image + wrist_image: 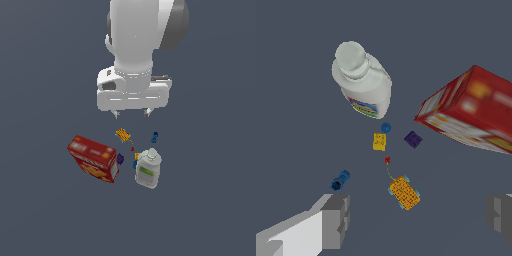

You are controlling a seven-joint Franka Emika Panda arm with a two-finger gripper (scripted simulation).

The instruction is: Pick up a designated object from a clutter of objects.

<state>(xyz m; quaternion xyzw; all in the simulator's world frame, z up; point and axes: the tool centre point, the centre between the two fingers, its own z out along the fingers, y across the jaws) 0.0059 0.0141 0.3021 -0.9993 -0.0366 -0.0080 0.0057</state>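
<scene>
The hand [418, 220] is up in the air above the desk [40, 215], with its two fingers [336, 220] spread wide and nothing between them. It has not touched anything yet, so I think this is the step of getting lined up over the right thing before going down. In the wrist view, closest to the fingers, is the little dark blue bolt [340, 181], the thing to pick up. It lies flat on the desk by itself, just beside one finger and not in the middle of the gap. In the exterior view the dark blue bolt [154, 136] sits to the exterior view's right of the orange checkered piece [123, 134] and a bit apart from the top of the white bottle [148, 168]. Its long way runs slanted in the wrist view, with one knobby end pointing toward the yellow block [379, 141] and the other toward the near finger. The hand likely needs to slide over the bolt, turn so the fingers close across its thin middle, then go down. Farther off are a tiny red bit [387, 160], a purple piece [413, 139], a small blue round piece [386, 127], and the red cracker box [471, 112].
</scene>
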